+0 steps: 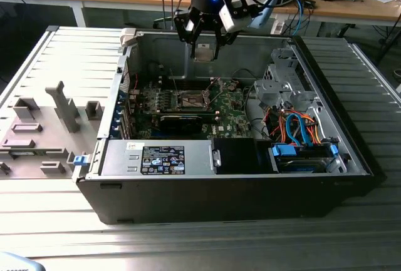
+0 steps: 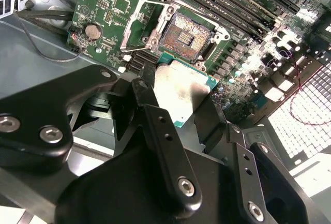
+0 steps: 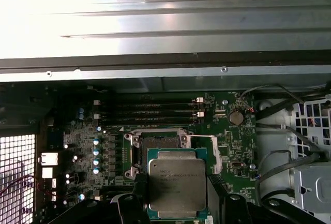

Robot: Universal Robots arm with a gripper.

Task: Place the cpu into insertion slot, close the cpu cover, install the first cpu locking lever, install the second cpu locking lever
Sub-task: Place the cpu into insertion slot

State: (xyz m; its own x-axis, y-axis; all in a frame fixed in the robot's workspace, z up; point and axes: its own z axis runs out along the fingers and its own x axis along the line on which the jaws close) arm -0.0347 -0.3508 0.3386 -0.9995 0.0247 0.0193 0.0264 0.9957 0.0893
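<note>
Gripper [image 2: 178, 100] clamps cpu [image 3: 177, 187] | cpu aloft — apart from insertion slot [image 2: 185, 36]

The cpu [image 3: 177, 187] has a dull silver-grey top with a teal-green rim. The slot [image 2: 185, 32] is dark with a brownish-gold speckled centre, and the cover [image 2: 130, 27] is silver. The board [image 1: 235, 105] is green, the end effector [image 1: 204, 51] black, the cables [image 1: 294, 127] orange and blue, the desk [image 1: 69, 58] ribbed grey.

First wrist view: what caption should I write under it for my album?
The tool holds the cpu above the insertion slot on the green board.
</note>
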